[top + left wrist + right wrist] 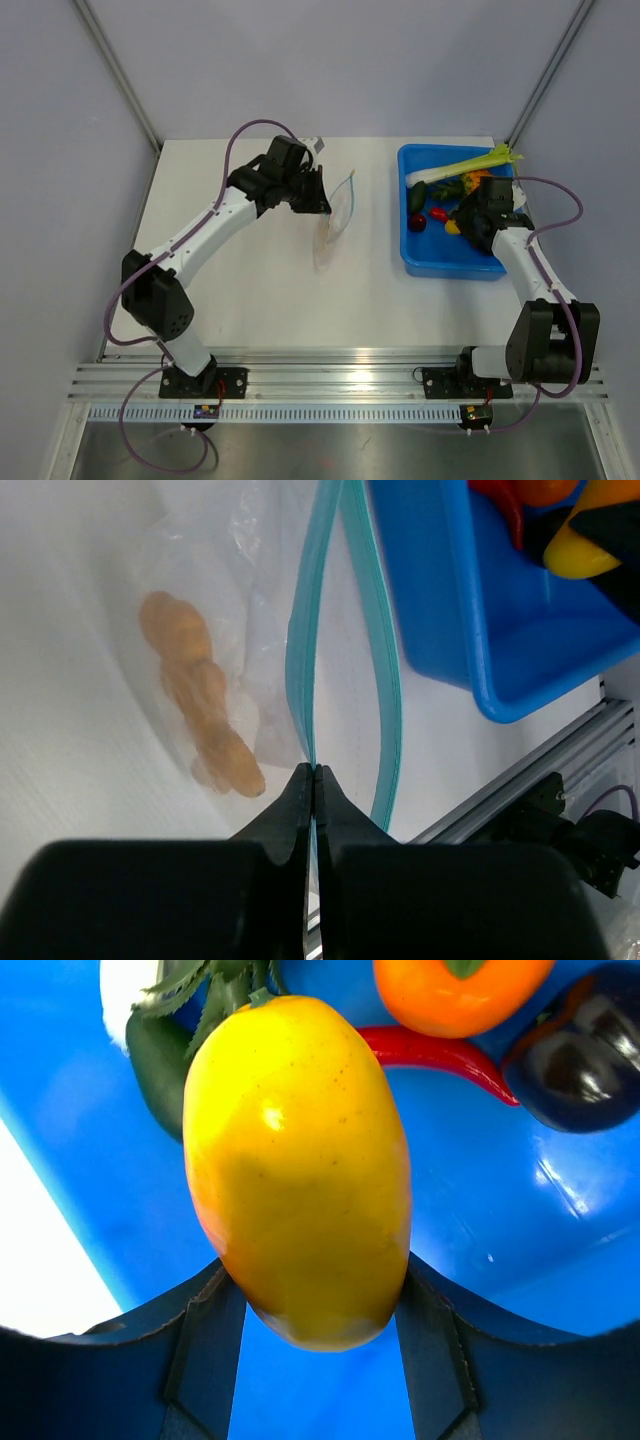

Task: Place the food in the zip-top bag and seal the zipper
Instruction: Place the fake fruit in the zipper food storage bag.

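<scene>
left claw (313,772) pinched on zipper (300,640) end of zip-top bag (215,600), mouth gaping, bag mid table (260,290), orange cluster (195,695) inside, right claw (312,1310) gripping yellow piece (300,1150) over blue tray (520,1250), red chili (440,1055) in tray

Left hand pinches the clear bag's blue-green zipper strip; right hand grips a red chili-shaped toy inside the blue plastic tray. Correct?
No. The right hand grips the yellow oblong toy food, not a red chili, as the right wrist view shows. The rest stands.
</scene>
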Robot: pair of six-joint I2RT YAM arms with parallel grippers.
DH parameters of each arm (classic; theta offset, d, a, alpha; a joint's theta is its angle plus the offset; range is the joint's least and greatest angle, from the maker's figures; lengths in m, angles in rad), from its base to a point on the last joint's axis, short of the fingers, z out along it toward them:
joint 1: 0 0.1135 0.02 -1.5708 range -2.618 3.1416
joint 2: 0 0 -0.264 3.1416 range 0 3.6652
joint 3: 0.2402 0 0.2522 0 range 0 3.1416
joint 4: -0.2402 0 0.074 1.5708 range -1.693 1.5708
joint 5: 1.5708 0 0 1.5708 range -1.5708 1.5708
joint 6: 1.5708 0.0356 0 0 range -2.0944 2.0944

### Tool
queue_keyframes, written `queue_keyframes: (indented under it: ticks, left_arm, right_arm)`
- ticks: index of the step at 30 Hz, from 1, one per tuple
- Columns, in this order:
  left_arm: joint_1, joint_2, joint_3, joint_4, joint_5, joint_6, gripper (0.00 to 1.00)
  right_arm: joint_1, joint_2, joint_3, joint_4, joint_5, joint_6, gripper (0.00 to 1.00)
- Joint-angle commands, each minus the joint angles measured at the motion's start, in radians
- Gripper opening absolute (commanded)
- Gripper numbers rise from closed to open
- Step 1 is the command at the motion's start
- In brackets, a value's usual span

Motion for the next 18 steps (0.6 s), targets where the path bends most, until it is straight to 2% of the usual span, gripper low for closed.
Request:
queue_keyframes:
  ticks: [1, 4, 10, 14, 18]
  left_arm:
    - [-0.050, 0.070, 0.111, 0.056, 0.057, -0.041, 0.00]
    - [-0.075, 0.126, 0.159, 0.079, 0.083, -0.068, 0.00]
    - [-0.093, 0.204, 0.162, 0.170, 0.159, -0.120, 0.00]
    - [-0.122, 0.232, 0.171, 0.194, 0.171, -0.131, 0.00]
    - [-0.131, 0.253, 0.163, 0.219, 0.192, -0.162, 0.00]
  right_arm:
    - [-0.001, -0.078, 0.067, -0.041, -0.029, -0.070, 0.16]
    - [0.000, -0.095, 0.099, -0.072, -0.061, -0.121, 0.16]
    - [-0.001, -0.142, 0.128, -0.104, -0.224, -0.179, 0.16]
    - [-0.001, -0.164, 0.142, -0.107, -0.354, -0.173, 0.17]
    - [0.002, -0.193, 0.156, -0.115, -0.408, -0.141, 0.17]
